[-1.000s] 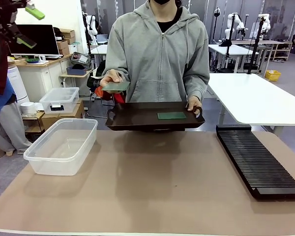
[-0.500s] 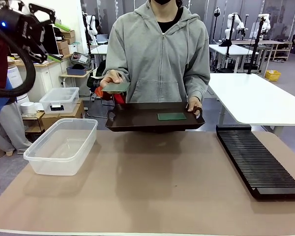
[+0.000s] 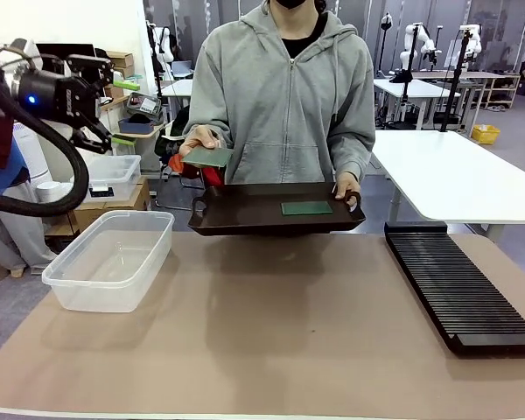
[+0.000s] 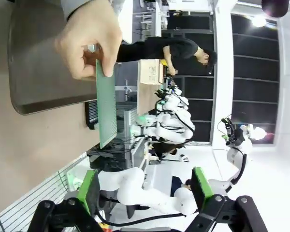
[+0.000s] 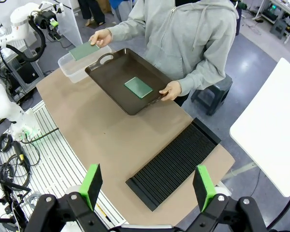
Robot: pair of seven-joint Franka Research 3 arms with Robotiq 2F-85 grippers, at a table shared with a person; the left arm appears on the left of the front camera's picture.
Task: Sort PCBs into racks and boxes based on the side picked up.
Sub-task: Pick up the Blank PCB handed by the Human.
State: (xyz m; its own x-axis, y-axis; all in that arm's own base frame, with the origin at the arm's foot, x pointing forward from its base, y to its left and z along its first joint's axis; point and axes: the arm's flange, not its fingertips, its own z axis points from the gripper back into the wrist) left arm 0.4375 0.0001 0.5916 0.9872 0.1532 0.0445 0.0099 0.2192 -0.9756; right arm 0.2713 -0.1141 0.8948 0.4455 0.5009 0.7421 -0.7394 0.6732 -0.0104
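You see the left gripper (image 3: 122,112), black with green pads (image 3: 127,85), a blue light on its wrist and a thick black cable (image 3: 35,208) behind it. The right gripper (image 5: 148,186) matches in black and green. The person (image 3: 284,105) wears a grey long-sleeved zip hoodie with drawstrings over a black top.

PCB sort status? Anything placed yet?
Done: nothing; tub and rack hold no PCBs. In hand: person's hand offers one PCB toward the open left gripper, not yet gripped. Left: both boards, including the second PCB on the tray. Right gripper open above the table.
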